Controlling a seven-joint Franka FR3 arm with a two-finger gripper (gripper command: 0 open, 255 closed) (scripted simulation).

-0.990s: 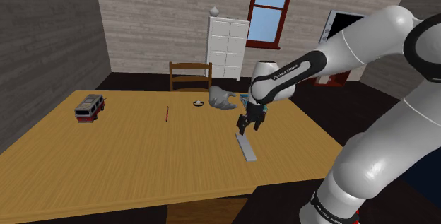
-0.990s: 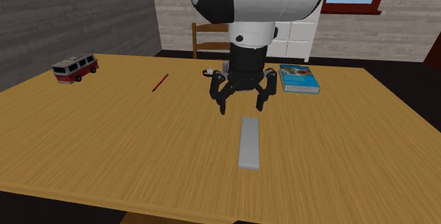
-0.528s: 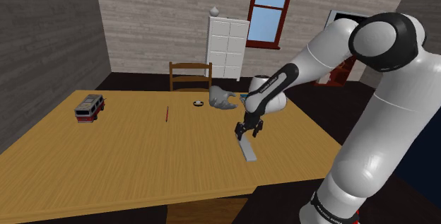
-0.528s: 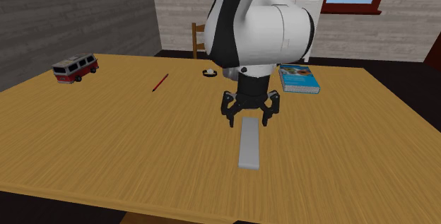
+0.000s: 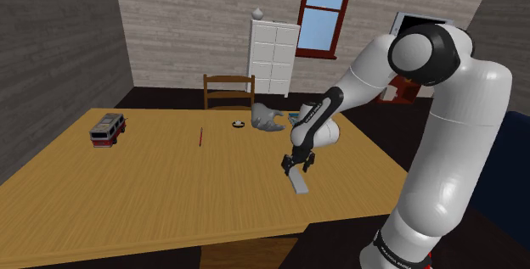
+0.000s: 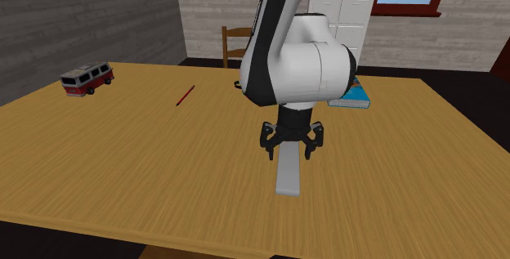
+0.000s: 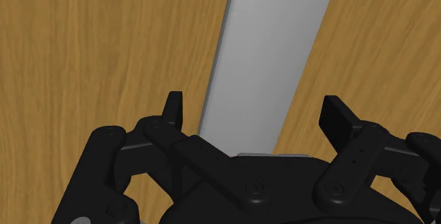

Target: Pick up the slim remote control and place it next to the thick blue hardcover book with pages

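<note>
Tool (image 6: pixel 290 153) open astride remote (image 6: pixel 288 176) w/o contact; book (image 6: pixel 358 100) half hidden behind arm (image 6: pixel 298 61).

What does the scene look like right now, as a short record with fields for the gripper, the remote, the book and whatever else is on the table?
gripper: open, fingers astride one end of the remote, not clasping it
remote: slim, grey, flat on the table
book: blue, flat on the table, apart from the remote, partly behind the arm
other items: toy van, red pen
task state: remote not yet lifted
</note>
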